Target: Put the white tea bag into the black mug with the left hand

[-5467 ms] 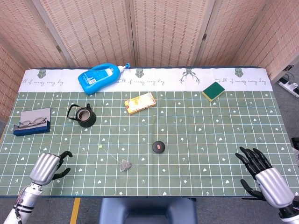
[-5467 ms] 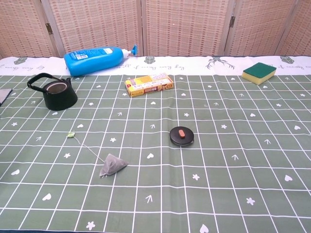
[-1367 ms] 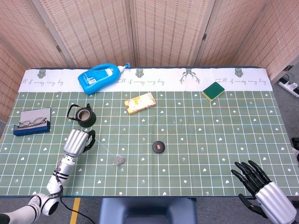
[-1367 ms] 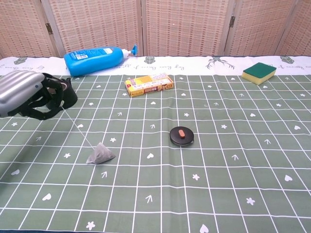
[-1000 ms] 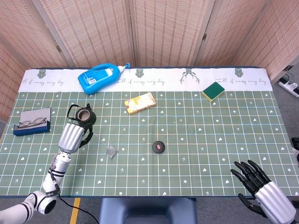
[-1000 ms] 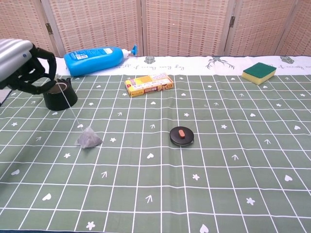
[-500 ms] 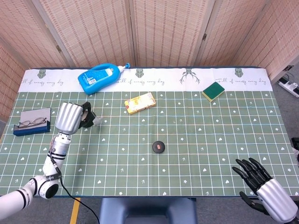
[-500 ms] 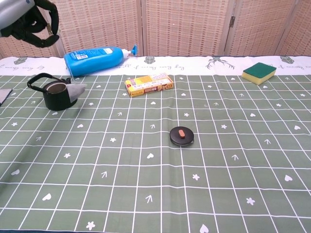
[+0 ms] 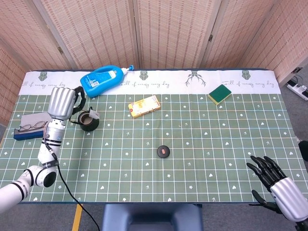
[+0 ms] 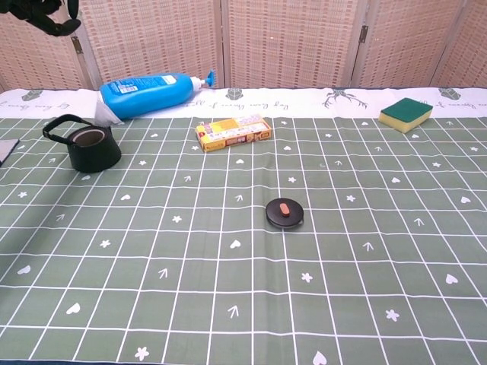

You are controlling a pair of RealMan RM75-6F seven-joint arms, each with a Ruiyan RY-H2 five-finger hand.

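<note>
The black mug stands upright on the green checked cloth at the left. My left hand is raised above and just left of it; in the chest view only its dark fingers show at the top left corner. It pinches the string, and the white tea bag hangs in the air just above the mug's right rim. My right hand hovers at the near right corner with fingers spread, holding nothing.
Behind the mug lies a blue detergent bottle. A yellow box, a green sponge and a black round disc lie on the cloth. Glasses rest on a blue case at the far left.
My left hand has risen and moved back and slightly right, lifting the tea bag off the cloth, up to just over the mug's right rim. The right hand has barely shifted.
</note>
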